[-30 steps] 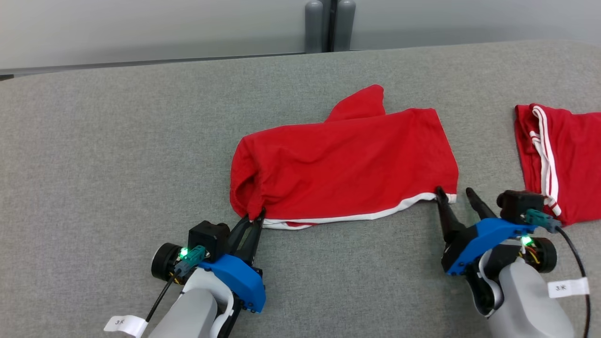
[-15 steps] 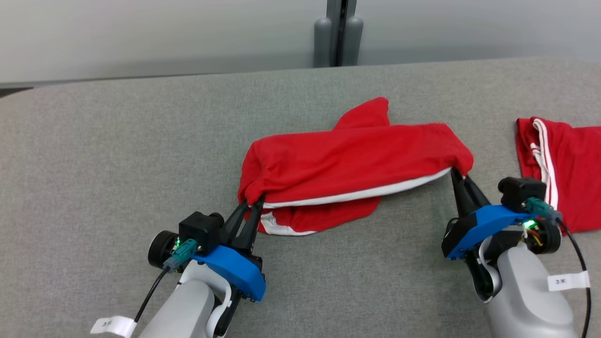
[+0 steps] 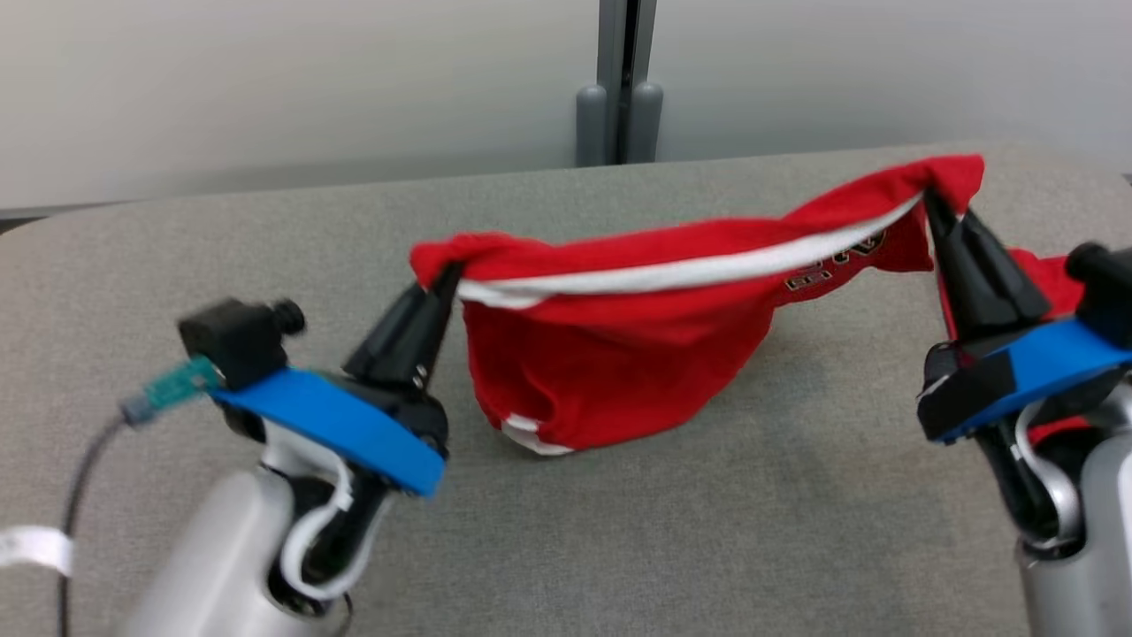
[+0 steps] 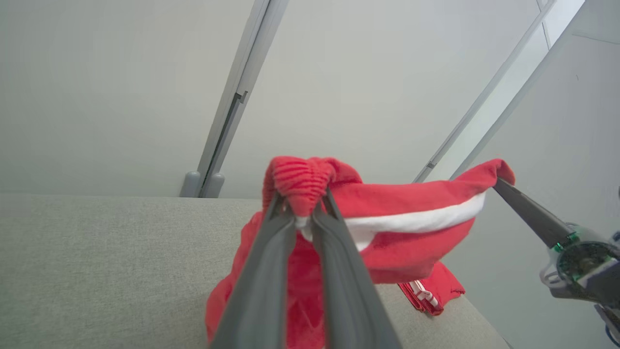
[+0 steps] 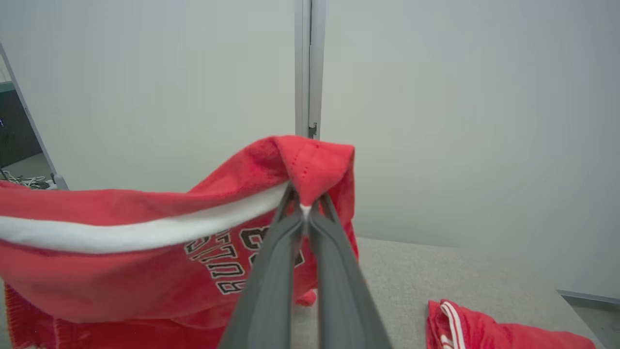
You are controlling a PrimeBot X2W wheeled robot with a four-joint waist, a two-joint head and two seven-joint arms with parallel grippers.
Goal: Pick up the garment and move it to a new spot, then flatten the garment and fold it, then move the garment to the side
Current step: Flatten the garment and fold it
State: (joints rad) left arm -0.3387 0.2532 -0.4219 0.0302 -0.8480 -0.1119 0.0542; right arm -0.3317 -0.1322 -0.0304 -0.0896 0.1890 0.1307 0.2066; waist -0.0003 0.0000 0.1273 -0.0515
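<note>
Now, garment: a red knit garment (image 3: 619, 372) with a white edge band hangs in the air between my two arms. The band runs along the top and the middle sags in a pouch.
Low point: the pouch drops toward the grey fabric-covered worktop (image 3: 619, 548), nearer my left side. I cannot tell whether it touches.
Left arm: my left pincer (image 3: 445, 276) is pressed together on a bunched, ribbed corner of the garment. In the left wrist view, cloth is wadded over the tips.
Right arm: my right pincer (image 3: 930, 200) is pinching the opposite corner, and it sits higher in the head view than the left one.
Lettering: black-and-white block lettering (image 5: 232, 261) shows on the cloth just below the band near the right grip, partly hidden by the fingers.
Other cloth: a second red piece with white stripes (image 5: 484, 332) lies on the worktop beside my right arm, apart from the held garment.
Background: pale wall panels and a grey upright post (image 3: 619, 80) stand behind the worktop's far edge.
</note>
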